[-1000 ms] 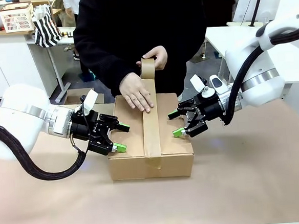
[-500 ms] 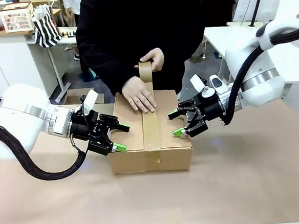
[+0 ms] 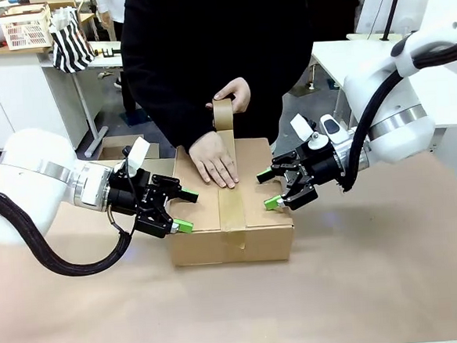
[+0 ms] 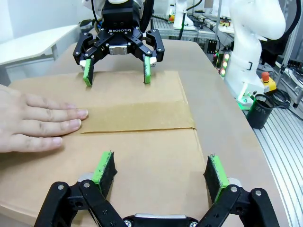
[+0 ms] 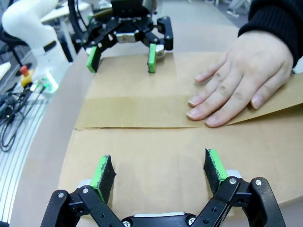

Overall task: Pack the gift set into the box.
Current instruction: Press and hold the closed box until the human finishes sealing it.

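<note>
The box (image 3: 200, 220) lies shut in the middle of the table, with a strip of brown tape (image 3: 230, 199) running along its top seam. One hand of the person (image 3: 214, 161) presses flat on the lid. The other hand holds a tape roll (image 3: 224, 113) above the far edge. My left gripper (image 3: 187, 210) hovers open at the box's left edge. My right gripper (image 3: 266, 191) hovers open over its right edge. In the left wrist view my left gripper (image 4: 160, 170) is over the lid, facing the right gripper (image 4: 117, 75). The gift set is hidden.
A small brown carton (image 3: 115, 148) stands behind the left arm. The brown paper-covered table (image 3: 346, 289) has free room in front and to the right. A white table (image 3: 338, 54) and a counter with a basket (image 3: 26, 29) are farther back.
The box has slid slightly away from me. The person has lowered the tape roll slightly towards the far edge and shifted the flat hand. Both grippers stayed put.
</note>
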`<state>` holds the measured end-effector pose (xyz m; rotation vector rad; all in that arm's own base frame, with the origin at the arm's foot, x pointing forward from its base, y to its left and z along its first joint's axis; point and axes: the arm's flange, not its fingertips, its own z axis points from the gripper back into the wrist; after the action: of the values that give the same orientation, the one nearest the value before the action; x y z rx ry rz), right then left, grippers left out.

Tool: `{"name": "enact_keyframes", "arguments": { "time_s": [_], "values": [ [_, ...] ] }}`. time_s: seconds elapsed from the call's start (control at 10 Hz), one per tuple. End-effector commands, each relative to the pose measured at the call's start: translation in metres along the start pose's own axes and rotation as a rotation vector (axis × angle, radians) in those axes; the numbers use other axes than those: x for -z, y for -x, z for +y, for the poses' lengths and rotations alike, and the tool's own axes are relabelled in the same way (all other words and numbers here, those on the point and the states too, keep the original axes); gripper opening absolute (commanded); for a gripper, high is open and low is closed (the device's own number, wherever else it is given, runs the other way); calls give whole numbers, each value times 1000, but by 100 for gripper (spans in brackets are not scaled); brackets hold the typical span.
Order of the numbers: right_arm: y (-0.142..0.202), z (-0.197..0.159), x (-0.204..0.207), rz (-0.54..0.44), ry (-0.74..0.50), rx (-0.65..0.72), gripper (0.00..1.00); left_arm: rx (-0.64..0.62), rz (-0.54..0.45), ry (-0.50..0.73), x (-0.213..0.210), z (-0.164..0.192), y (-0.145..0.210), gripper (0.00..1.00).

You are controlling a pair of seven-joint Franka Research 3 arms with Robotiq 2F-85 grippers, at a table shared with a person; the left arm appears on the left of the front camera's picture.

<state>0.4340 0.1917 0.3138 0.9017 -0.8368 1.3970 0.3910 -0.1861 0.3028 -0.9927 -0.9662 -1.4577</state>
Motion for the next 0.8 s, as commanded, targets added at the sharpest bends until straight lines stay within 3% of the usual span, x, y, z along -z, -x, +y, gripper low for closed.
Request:
{"name": "enact_keyframes", "arguments": {
  "time_s": [0.0, 0.7],
  "values": [
    [2, 1, 1, 5, 1, 0, 100, 13, 6, -2, 0, -2, 1, 100],
    [2, 1, 1, 5, 1, 0, 100, 13, 6, -2, 0, -2, 1, 100]
  ]
}}
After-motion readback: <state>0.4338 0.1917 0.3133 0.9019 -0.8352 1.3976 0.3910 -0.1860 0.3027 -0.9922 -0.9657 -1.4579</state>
